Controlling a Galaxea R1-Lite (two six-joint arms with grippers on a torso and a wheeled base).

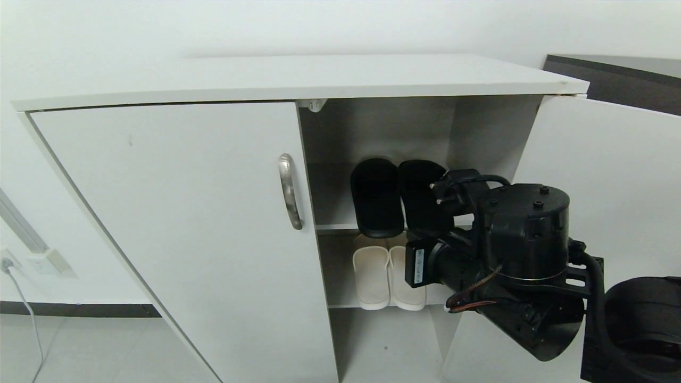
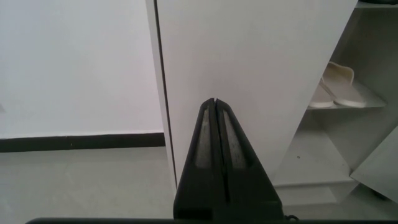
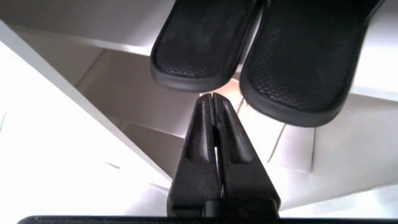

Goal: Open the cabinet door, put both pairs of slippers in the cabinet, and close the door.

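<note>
Right wrist view — black slippers point(image 3: 298, 56) sit just beyond the end effector point(image 3: 214, 98) (closed).

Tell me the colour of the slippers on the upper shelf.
Black; the slippers show best in the right wrist view.

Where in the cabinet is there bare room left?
The bottom compartment, under the white slippers, is bare. Narrow shelf strips lie left of each pair. It is crowded at the black slippers, where the right gripper sits.
</note>
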